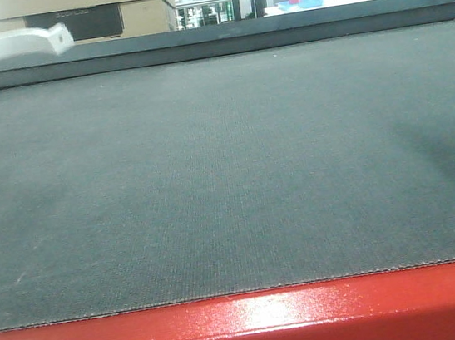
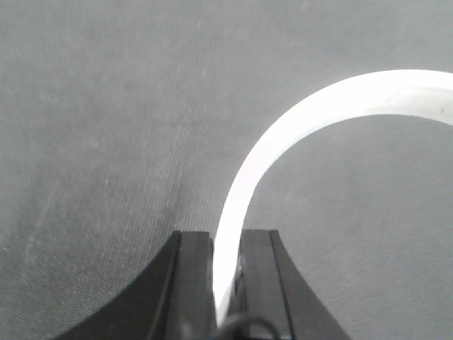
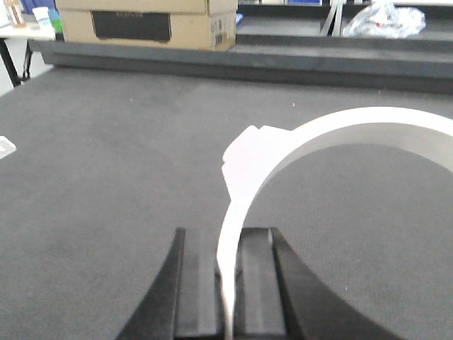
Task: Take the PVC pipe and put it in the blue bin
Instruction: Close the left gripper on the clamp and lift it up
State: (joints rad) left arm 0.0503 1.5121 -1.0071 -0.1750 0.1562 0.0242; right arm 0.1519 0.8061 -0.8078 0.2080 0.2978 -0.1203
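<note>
- While the left gripper [image 2: 226, 237] is clenched on a white PVC pipe [image 2: 318, 113], the pipe's thin wall stands between the 2 black fingers and arcs up and away to the right.
- Right gripper [image 3: 226, 237] is likewise clamped on a curved white pipe wall [image 3: 354, 124]; I cannot tell whether it is the same piece.
- From the front, 1 blurred white shape [image 1: 6, 46] hangs over the far left corner of the dark grey worktop [image 1: 229, 178].
- Cardboard boxes [image 3: 141, 21] stand beyond the worktop's far edge.
</note>
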